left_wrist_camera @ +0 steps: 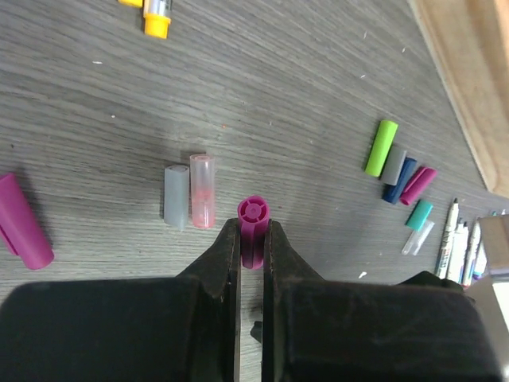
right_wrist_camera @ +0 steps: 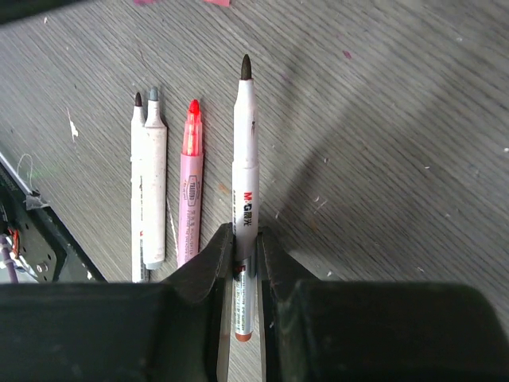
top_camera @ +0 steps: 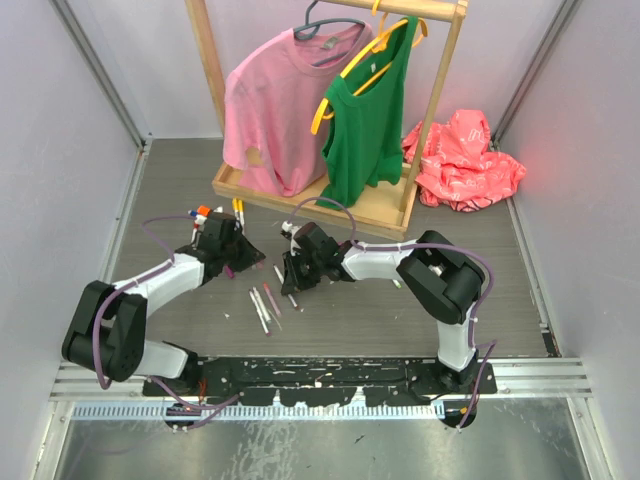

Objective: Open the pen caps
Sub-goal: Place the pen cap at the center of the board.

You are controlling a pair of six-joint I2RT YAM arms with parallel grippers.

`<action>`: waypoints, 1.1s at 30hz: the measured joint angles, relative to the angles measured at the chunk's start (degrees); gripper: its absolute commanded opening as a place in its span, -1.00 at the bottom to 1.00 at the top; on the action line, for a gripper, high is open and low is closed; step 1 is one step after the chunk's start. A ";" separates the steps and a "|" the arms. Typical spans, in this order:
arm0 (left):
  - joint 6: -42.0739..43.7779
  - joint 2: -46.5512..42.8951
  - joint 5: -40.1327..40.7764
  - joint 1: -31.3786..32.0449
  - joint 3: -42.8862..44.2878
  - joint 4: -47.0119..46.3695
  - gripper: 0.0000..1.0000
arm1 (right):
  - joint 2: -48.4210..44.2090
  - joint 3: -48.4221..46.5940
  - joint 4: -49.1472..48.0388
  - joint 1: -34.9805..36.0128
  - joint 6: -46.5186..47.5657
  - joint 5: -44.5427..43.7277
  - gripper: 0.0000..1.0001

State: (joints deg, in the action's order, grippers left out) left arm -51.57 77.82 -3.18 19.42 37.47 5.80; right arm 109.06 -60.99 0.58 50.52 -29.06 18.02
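Left wrist view: a short magenta plastic pen cap [left_wrist_camera: 254, 216] sits clamped between the black fingers of the left gripper [left_wrist_camera: 253, 241], its round end toward the camera. Just left of it a grey translucent cap [left_wrist_camera: 176, 196] and a pink translucent cap [left_wrist_camera: 202, 191] lie side by side on the table. To the right is a cluster of lime green, grey, navy and magenta caps [left_wrist_camera: 395, 165].

The right gripper [right_wrist_camera: 242, 247] is closed on a long white marker barrel [right_wrist_camera: 246, 151] with a bare dark tip. It lies beside a pink marker [right_wrist_camera: 190, 191] and two white markers [right_wrist_camera: 149, 183].

The grey wood-grain tabletop [top_camera: 400, 310] is walled in pale panels. At its far edge stands a wooden clothes rack [top_camera: 375, 205] with a pink shirt [top_camera: 280, 100] and a green top [top_camera: 372, 110]. A crumpled red bag [top_camera: 462, 160] is in the right corner.

The held cap's lower part is hidden between the fingers. From above, most of the caps are hidden beneath the left gripper.
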 measured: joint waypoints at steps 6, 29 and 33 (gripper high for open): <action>0.22 4.13 1.51 1.84 2.08 0.79 -1.00 | 0.48 -0.63 0.17 0.00 -0.02 0.07 -0.49; 1.75 11.47 2.93 2.40 5.79 1.40 -0.59 | 0.50 -1.49 1.60 0.00 0.04 0.28 -0.39; 1.77 11.54 2.95 2.49 5.81 1.79 -0.48 | 0.50 -1.49 1.62 -0.26 0.09 0.31 -0.38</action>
State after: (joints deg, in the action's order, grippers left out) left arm -49.80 89.36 -0.23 21.91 43.29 7.60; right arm 109.56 -62.48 2.20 50.26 -28.97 18.33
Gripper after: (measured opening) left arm 0.228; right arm 0.304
